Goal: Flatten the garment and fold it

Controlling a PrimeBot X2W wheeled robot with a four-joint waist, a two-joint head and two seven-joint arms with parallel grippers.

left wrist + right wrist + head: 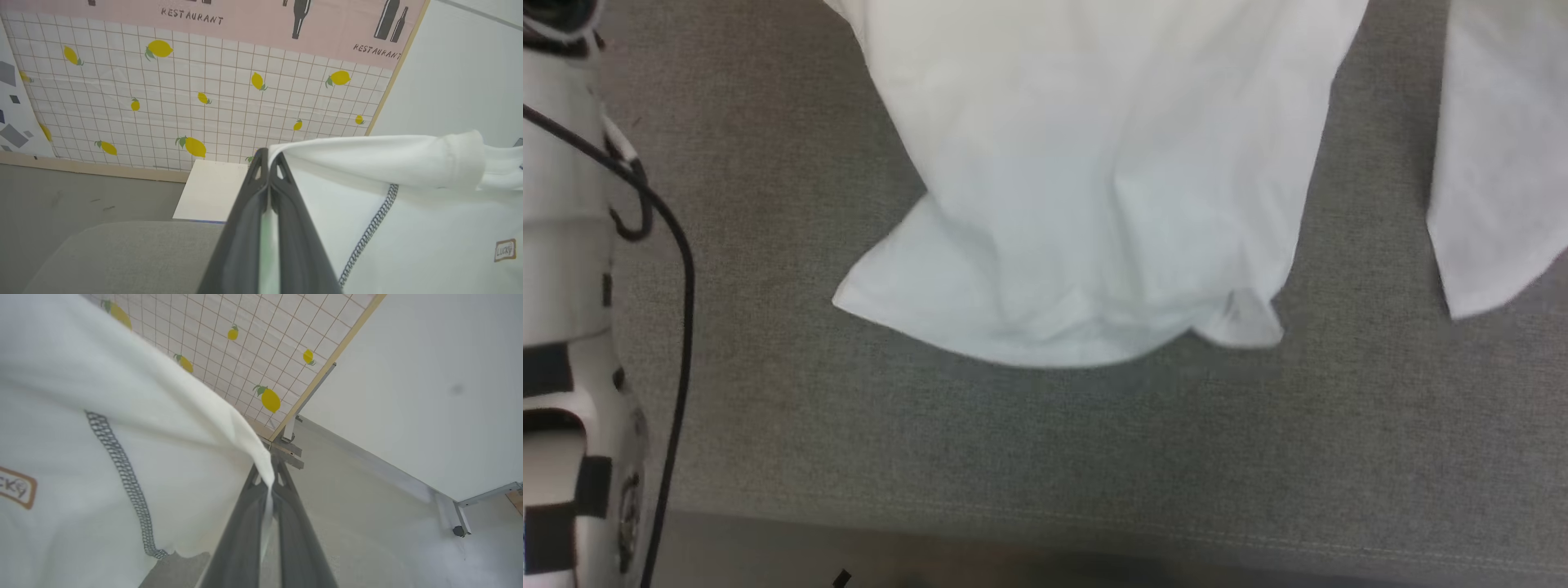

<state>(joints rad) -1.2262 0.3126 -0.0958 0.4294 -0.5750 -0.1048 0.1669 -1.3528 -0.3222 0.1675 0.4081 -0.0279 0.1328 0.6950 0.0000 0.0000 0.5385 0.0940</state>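
Both grippers are clenched on the shirt and hold it up in the air. The left gripper pinches a top edge of the cloth between its two dark fingers, and the right gripper pinches another top edge in the same way. I judge this to be the flattening step: the shirt is lifted and stretched between the two arms, and no fold is made yet.

In the head view the shirt hangs down from 12 o'clock, and its lower hem bunches on the grey table near the centre. A second white flap hangs at 2 o'clock; I cannot tell if it is a sleeve.

The wrist views show the pinches themselves, a line of dark zigzag stitching, a small brown label at 4 o'clock, a white box and a wall with lemons. The head view alone shows the crumpled hem.

The next move probably asks both arms to keep the cloth tight and level, then lower it and draw it over the table so that the hem opens flat.
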